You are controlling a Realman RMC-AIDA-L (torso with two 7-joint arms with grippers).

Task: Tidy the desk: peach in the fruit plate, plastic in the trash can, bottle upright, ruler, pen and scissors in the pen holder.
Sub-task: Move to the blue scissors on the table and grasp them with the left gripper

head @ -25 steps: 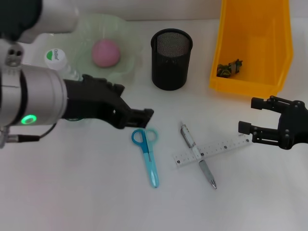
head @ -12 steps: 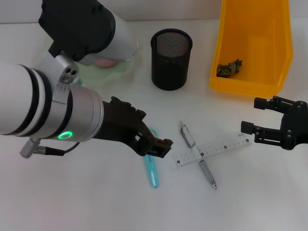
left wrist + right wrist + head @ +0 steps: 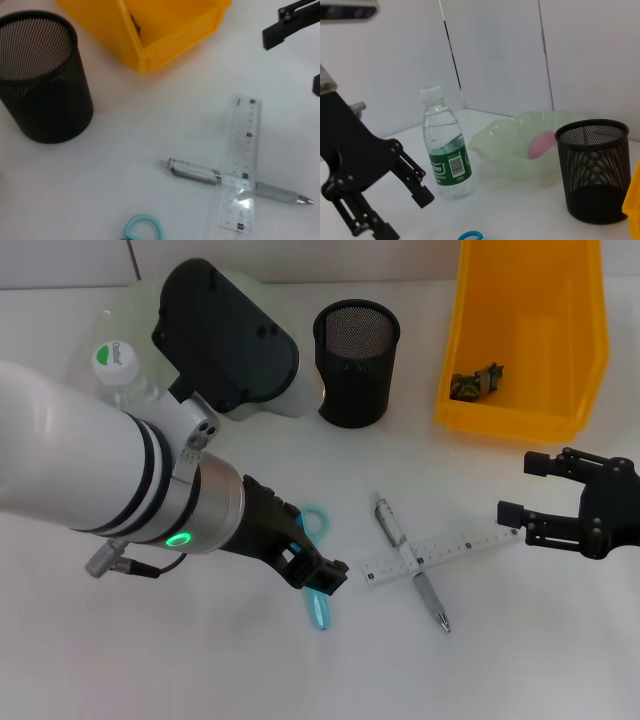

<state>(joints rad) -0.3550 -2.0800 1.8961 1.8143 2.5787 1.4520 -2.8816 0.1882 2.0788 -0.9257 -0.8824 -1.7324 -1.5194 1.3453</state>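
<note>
Scissors (image 3: 316,585) now lie mostly hidden under the left hand (image 3: 318,575), which has come down over them, fingers spread; only one teal loop and the blade tip show. Ruler (image 3: 440,552) crosses pen (image 3: 411,562) just right. Right hand (image 3: 530,495) hovers released, far right.

1. Big white left arm reaches in diagonally from the left, its black left gripper (image 3: 318,578) angled down low over the counter, fingers spread apart.
2. Black right gripper (image 3: 525,490) hangs off at the right side, fingers wide apart, nothing between them.
</note>
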